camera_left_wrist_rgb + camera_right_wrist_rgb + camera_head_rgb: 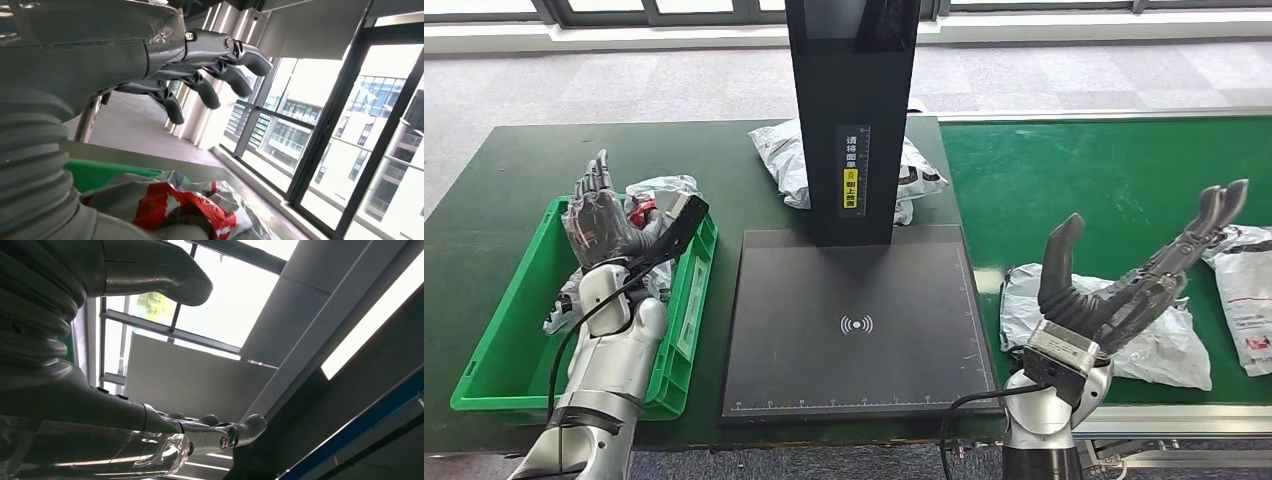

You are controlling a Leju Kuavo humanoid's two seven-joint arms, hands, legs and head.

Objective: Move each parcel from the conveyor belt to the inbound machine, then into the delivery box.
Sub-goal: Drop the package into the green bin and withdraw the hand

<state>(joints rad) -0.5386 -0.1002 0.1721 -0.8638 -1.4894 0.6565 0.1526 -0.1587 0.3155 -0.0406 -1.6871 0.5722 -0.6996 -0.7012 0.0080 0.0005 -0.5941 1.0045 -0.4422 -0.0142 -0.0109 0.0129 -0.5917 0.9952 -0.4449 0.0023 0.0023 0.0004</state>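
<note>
Under right hand (1124, 290), fingers spread: parcel (1164, 345) on conveyor belt (1084, 190).

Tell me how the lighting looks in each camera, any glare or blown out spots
Head view: even and sharp, with mild sheen on the scanner plate. Left wrist view: windows blown out, left hand backlit but clear, parcel soft. Right wrist view: bright sky and ceiling light strip overexposed, right hand dark against them.

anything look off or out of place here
One thing: a crumpled grey plastic parcel lies on the dark green table behind the black scanner column, off both the green conveyor belt and the flat black scan plate. Both hands, left hand and right hand, are empty.
</note>
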